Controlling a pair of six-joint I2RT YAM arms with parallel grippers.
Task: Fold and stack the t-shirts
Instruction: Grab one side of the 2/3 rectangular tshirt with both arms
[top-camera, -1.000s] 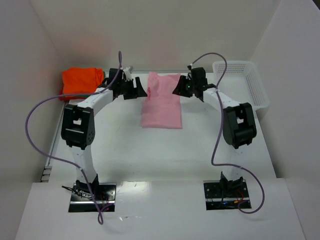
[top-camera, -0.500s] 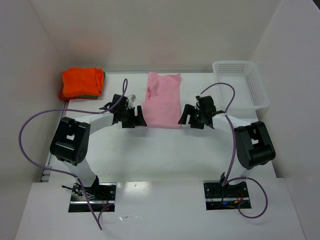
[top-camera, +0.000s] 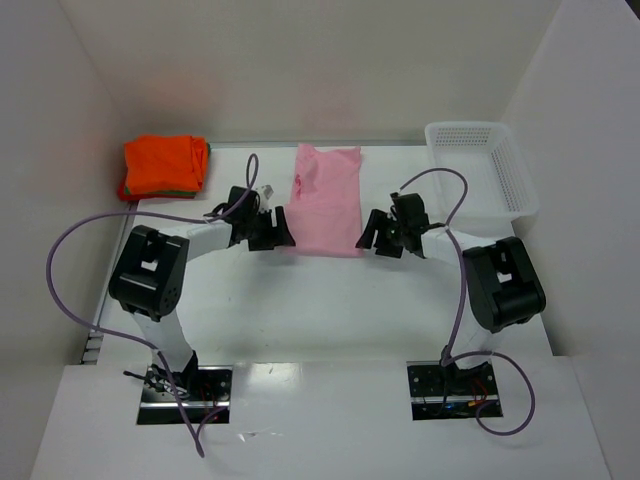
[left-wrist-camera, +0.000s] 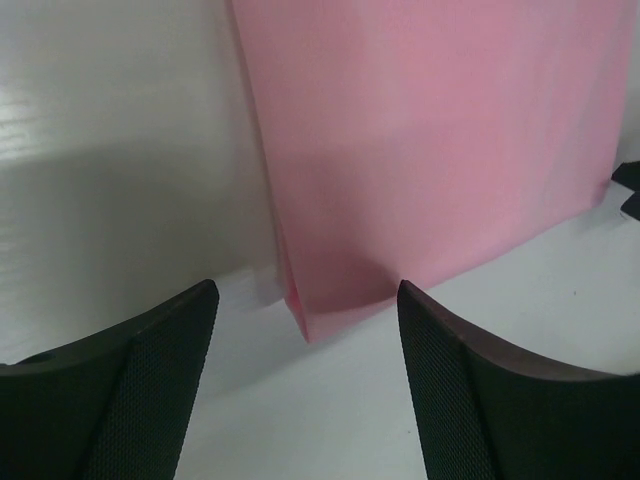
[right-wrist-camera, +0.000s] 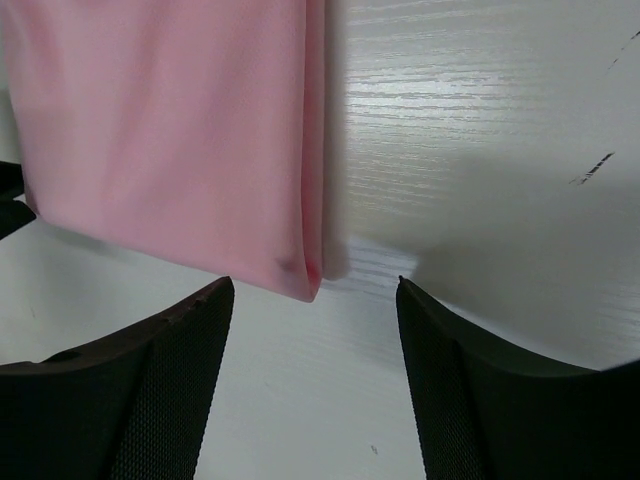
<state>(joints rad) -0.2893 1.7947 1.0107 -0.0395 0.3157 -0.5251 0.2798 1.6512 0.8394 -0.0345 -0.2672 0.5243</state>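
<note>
Well, spread hands (left-wrist-camera: 305, 296) (right-wrist-camera: 315, 288) flank pink t-shirt (top-camera: 325, 200).

Pink t-shirt (top-camera: 325, 200) folded flat mid-table, orange t-shirt (top-camera: 163, 163) far-left

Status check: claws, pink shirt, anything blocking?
Both open: left claw, right claw, each straddling a near corner of the pink t-shirt. Shirt flat, folded narrow, ungripped. Nothing blocking.

Both wrist views cut the pink shirt (left-wrist-camera: 430, 140) off at the top edge, and the fingers (left-wrist-camera: 150, 390) of the left pincer (left-wrist-camera: 305, 290) and right pincer (right-wrist-camera: 315, 285) at the bottom. From above, the green shirt (top-camera: 180, 191) is a mere edge beneath the orange shirt (top-camera: 165, 163), the rest hidden.
</note>
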